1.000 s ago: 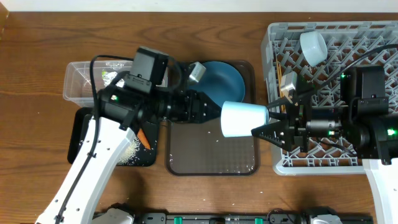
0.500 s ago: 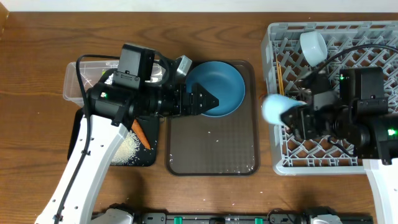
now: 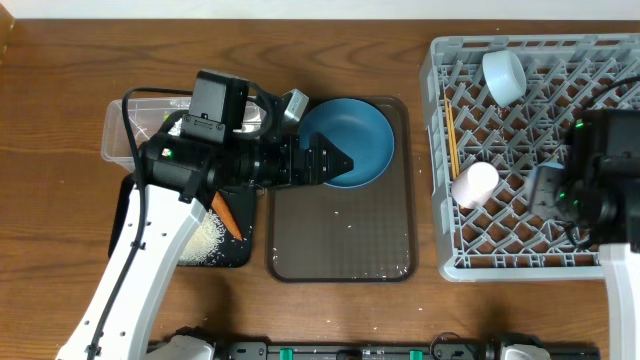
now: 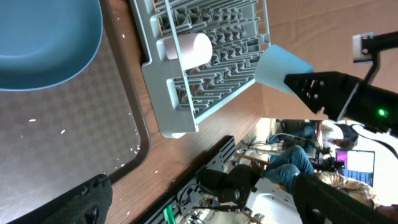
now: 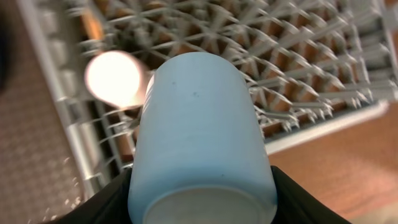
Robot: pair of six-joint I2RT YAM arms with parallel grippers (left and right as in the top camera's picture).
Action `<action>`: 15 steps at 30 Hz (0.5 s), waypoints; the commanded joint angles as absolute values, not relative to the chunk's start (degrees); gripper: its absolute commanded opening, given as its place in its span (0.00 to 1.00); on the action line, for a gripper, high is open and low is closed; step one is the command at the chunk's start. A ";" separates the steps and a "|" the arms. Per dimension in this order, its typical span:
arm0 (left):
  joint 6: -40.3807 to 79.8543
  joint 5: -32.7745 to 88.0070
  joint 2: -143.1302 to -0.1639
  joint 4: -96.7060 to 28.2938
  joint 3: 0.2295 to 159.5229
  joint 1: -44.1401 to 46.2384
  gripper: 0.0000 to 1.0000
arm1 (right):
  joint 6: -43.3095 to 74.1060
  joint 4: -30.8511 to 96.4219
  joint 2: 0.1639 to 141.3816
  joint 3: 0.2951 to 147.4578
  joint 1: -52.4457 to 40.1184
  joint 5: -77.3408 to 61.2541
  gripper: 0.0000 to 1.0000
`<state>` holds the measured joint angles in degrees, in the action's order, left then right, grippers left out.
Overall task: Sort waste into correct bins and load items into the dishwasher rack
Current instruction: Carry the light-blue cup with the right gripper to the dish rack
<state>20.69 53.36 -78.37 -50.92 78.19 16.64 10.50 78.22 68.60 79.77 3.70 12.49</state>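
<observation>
Gripped in the right fingers (image 5: 118,202): the light blue cup (image 5: 199,143), pinched across its smooth round wall and raised over the grey rack (image 5: 298,62), not yet down among the pegs. Likely to slip or twist if lowered fast, given so slick a wall and so small a hold. Just beside and below, standing upside down among the pegs: the pink cup (image 3: 474,185), easy to knock and send rolling if approached too closely. Risky also to let go from high up: could bounce off the peg tips, end up on its side, or go over the rack's wall onto the table (image 3: 60,60). Safer to seat it between pegs, clear of the chopsticks (image 3: 450,140) and the white bowl (image 3: 503,75). Farther off, over the brown tray (image 3: 340,245), holding nothing with the left fingers (image 4: 87,199), spread wide at the edge of the blue plate (image 3: 350,135). Prone to shoving that plate against the tray's lip if closed on the thin rim at a poor angle.
</observation>
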 commanded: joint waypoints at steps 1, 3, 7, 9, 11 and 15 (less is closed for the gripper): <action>19.73 52.82 -78.22 -50.94 77.80 16.47 0.95 | 11.07 77.17 71.13 80.79 7.88 10.94 0.43; 19.75 52.82 -78.22 -50.94 77.80 16.47 0.95 | 8.84 75.99 72.95 80.79 9.45 6.94 0.43; 19.73 52.82 -78.22 -50.94 77.80 16.47 0.95 | 8.05 76.42 76.44 80.79 9.76 3.46 0.43; 19.73 52.82 -78.22 -50.94 77.80 16.47 0.95 | 8.05 78.61 77.87 80.79 9.67 1.76 0.43; 19.73 52.82 -78.22 -50.94 77.80 16.47 0.95 | 8.05 80.66 78.56 80.79 9.69 1.23 0.43; 19.73 52.82 -78.22 -50.94 77.80 16.47 0.95 | 8.05 83.46 78.76 80.79 9.67 1.50 0.42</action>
<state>20.69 53.34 -78.37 -50.94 78.19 16.64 8.71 82.63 78.91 79.79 9.43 2.68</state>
